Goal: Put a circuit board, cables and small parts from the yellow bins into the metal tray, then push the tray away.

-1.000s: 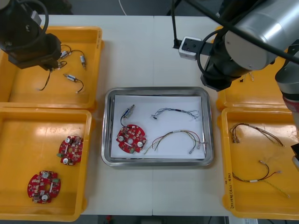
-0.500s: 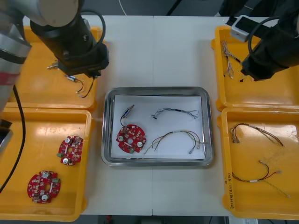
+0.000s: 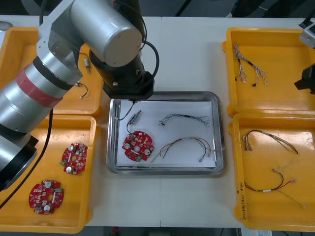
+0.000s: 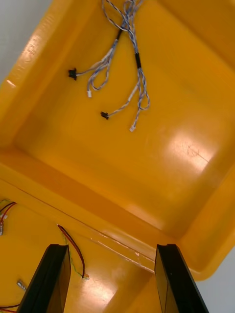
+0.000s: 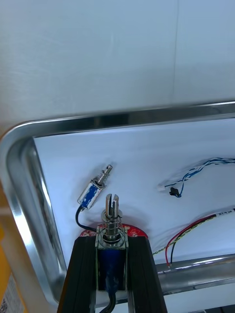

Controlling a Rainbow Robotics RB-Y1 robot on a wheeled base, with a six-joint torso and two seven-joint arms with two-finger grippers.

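Lower left gripper [image 5: 111, 244], clamped on small metal part [image 5: 111, 227], by metal tray's [image 5: 122, 117] far-left corner, clear of red circuit board [image 3: 138, 146]; release low. Leave right gripper [image 4: 111, 274], fingers apart, over yellow bin [image 4: 161, 146].

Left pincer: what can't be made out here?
Front view: left pincer and its small metal part hidden under the left arm.
Left wrist view: circuit board mostly behind the fingers; the held part's lower end cut off by the bottom edge.
Front view: right arm cut off by the right edge.
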